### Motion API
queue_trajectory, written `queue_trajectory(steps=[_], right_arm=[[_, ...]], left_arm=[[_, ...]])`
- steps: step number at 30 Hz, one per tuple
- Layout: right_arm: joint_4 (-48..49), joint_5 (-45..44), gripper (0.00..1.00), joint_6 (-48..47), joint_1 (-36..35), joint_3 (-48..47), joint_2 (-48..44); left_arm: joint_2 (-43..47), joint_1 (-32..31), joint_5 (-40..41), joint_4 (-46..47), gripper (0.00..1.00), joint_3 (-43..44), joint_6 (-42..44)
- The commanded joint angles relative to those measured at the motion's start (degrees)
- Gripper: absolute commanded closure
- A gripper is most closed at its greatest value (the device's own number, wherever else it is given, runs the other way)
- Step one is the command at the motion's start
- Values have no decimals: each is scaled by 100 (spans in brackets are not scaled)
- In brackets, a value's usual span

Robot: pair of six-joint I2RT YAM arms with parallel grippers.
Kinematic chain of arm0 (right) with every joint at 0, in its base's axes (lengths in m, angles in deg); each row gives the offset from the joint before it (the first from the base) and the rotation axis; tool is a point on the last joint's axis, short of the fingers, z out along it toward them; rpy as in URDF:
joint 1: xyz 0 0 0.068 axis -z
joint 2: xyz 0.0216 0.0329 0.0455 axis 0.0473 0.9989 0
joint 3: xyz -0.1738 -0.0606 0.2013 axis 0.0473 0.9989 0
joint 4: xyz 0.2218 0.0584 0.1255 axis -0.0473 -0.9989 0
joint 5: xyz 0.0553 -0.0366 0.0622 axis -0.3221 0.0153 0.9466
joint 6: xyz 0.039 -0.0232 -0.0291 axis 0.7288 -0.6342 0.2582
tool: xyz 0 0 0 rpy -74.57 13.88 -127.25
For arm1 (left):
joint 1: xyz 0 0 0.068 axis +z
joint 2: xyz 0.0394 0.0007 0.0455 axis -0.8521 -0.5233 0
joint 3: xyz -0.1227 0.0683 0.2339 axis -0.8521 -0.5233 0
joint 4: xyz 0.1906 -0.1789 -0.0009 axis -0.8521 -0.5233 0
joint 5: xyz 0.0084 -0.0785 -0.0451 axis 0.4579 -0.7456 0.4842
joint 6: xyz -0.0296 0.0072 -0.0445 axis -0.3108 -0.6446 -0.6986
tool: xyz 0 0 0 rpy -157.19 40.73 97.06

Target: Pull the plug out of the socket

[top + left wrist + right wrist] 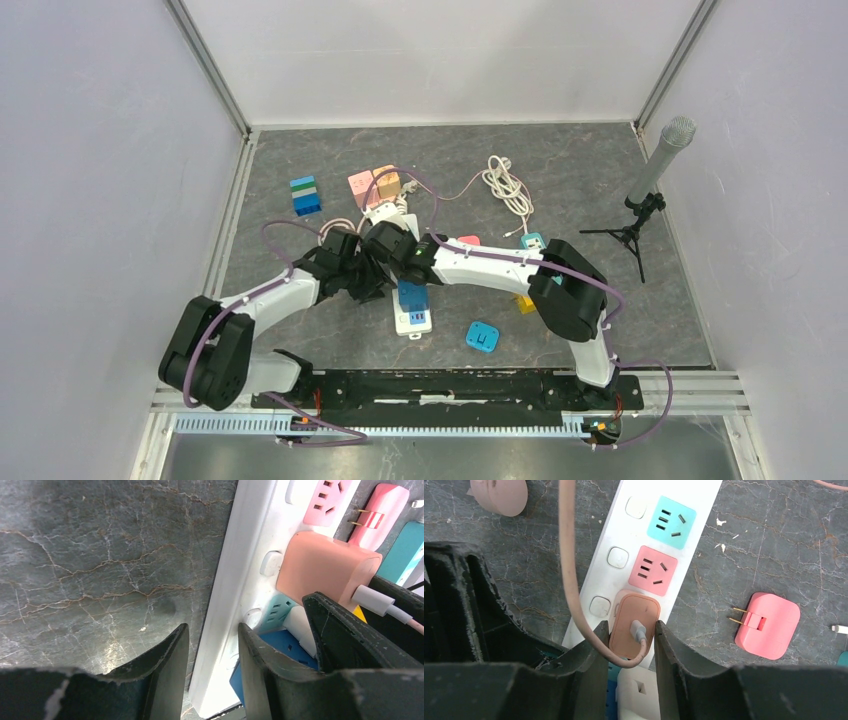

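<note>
Near the middle of the marbled grey table [90, 555], I am holding my right gripper [630, 630] down over the white power strip [626, 532]. Its two fingers are pressing both sides of the peach plug [624, 615], which is sitting in the strip's socket with its pink cable [566, 555] looping upward. My left gripper [212, 630] is standing with jaws apart across the strip's long edge, one finger over the table, the other over the white top, clamping nothing. A loose pink plug [769, 625] is lying beside the strip.
</note>
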Motion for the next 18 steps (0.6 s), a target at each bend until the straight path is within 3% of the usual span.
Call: queue_trajectory(steps=[1,8,18], right_arm=[[286,-48,100,73,7,-309,-44],[269,511,100,240,86,-678,-152],[611,1118,100,451,219,-393,-445]], left_arm=[[-200,11,263,-192,53,198,353],[-405,3,406,-370,55,182,388],[-354,-27,587,-423,57,95,388]])
